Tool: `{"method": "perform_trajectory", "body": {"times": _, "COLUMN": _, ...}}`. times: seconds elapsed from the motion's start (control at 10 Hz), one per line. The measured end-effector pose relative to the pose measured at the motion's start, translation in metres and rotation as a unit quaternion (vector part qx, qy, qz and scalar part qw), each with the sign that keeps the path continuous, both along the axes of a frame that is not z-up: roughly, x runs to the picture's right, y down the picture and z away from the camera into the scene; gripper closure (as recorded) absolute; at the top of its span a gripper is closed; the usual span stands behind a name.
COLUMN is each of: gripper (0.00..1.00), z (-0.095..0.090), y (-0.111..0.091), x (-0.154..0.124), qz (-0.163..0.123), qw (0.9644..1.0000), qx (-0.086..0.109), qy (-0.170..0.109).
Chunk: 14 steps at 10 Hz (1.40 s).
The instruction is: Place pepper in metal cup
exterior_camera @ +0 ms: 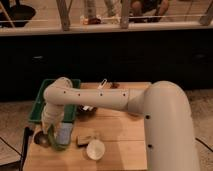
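Tool (52,134): at the front left of the desk (121,136), pointing downward below the bent wrist of the arm (100,98). It is drawn narrow and closed. The pepper (57,144) sits at its tips and appears to be gripped there, though the exact contact is hard to make out.

Pepper: a slim, curved green piece below the tool. It arcs from the tool's left side down and round to the right. It lies between the metal cup (40,140) and the blue-grey pad (65,132), just beside both. It is outside the cup.

Metal cup: round and dull grey with a dark interior. It stands upright on the desk near the left front edge, immediately left of the tool.

Blue-grey pad: rectangular, immediately right of the tool, partly covered by the wrist.

Other items on the desk:
- A small brownish object (85,139) lies right of the pad; what it is cannot be determined.
- A cream-white cup (95,149) stands just in front of that object, near the front edge, its opening facing the camera.
- A green tray (38,103) sits at the left rear, partly over the desk edge, with the elbow of the arm crossing above it.
- A small white item (103,83) lies at the rear edge, with a dark item (116,85) beside it.

Arm: pale. It runs from the large body at the right across the desk to the left, then turns down to the tool.
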<state>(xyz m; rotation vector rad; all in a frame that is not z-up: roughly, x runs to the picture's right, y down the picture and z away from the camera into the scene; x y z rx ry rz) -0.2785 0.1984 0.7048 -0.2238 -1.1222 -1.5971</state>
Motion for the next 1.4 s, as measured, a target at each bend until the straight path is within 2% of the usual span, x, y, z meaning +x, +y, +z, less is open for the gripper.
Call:
{"method": "perform_trajectory", "body": {"times": 0.5, "gripper": 1.0, "z": 0.005, "y": -0.007, "x": 0.0, "qz": 0.002, "qw": 1.0, "qx": -0.004, "qy": -0.006}}
{"method": "perform_trajectory", "body": {"times": 1.4, "gripper": 1.0, "z": 0.016, "y": -0.019, "x": -0.007, "qz": 0.006, "qw": 0.9993, "qx": -0.025, "qy": -0.027}}
